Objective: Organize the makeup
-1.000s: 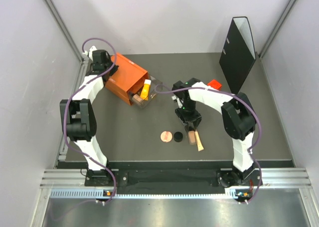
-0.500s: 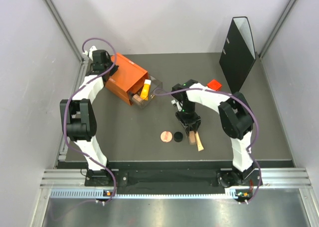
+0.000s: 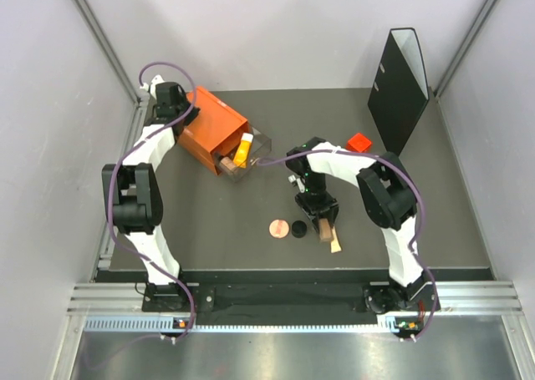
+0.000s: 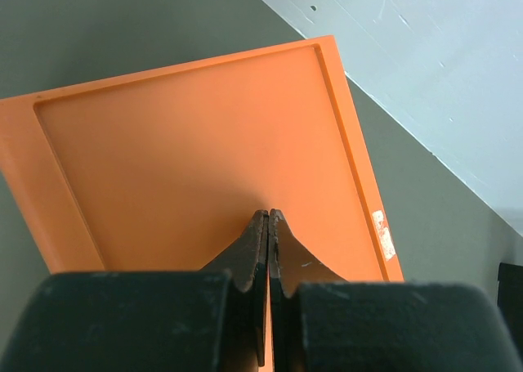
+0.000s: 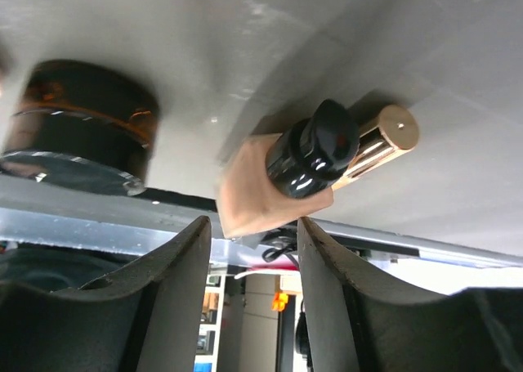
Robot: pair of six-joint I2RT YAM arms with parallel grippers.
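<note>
A beige bottle with a dark cap lies on the table beside a beige stick. My right gripper is open right above the bottle. In the right wrist view the bottle sits just at the tips of my spread fingers, with the stick behind it. A round pink disc and a small black disc lie to the left; the black disc also shows in the right wrist view. A yellow tube with a white cap and another bottle lie in the open drawer. My left gripper is shut, its tips against the drawer box top.
The orange drawer box stands at the back left with its clear drawer pulled out; its lid fills the left wrist view. A small red cube and a black upright file holder are at the back right.
My right gripper has moved toward the near edge and down over the beige bottle. The left arm and the other items have not moved.
</note>
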